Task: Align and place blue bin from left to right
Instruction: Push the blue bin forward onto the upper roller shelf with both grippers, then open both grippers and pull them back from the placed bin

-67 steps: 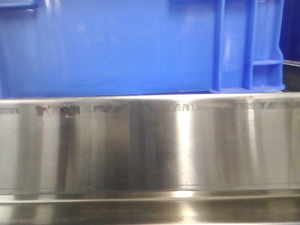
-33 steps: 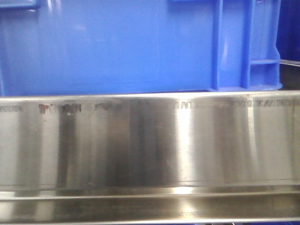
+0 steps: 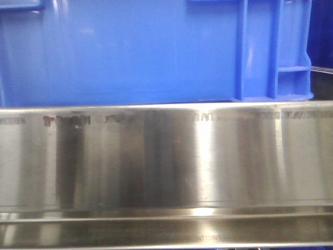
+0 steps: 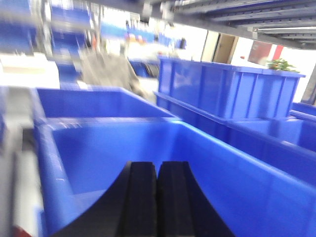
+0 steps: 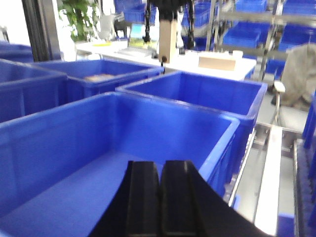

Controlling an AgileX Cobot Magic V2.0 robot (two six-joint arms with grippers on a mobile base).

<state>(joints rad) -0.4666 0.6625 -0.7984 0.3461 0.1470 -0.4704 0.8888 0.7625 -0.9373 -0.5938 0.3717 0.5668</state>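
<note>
While both sets of fingers point(image 4: 157, 197) point(image 5: 160, 197) stay pressed together above the blue bin point(image 3: 130, 52), push it slowly and straight.

1. A brushed stainless-steel panel point(image 3: 166, 161) spans the lower part of the front view, with a row of faint stamped marks along its top edge and a bright vertical glare streak right of centre.
2. A steel ledge point(image 3: 166, 232) runs below the panel.
3. In the right wrist view, a white worktable point(image 5: 197, 61) stands at the back, carrying a cardboard box point(image 5: 217, 60) and an upright tan post point(image 5: 168, 39).
4. A leafy green plant point(image 5: 81, 15) stands at the upper left.
5. A grey metal rail point(image 5: 269, 168) runs along the right side.
6. In the left wrist view, a small potted plant point(image 4: 280, 64) shows at the upper right (blurred).
7. Grey overhead shelving bars point(image 4: 237, 15) cross the top.
</note>
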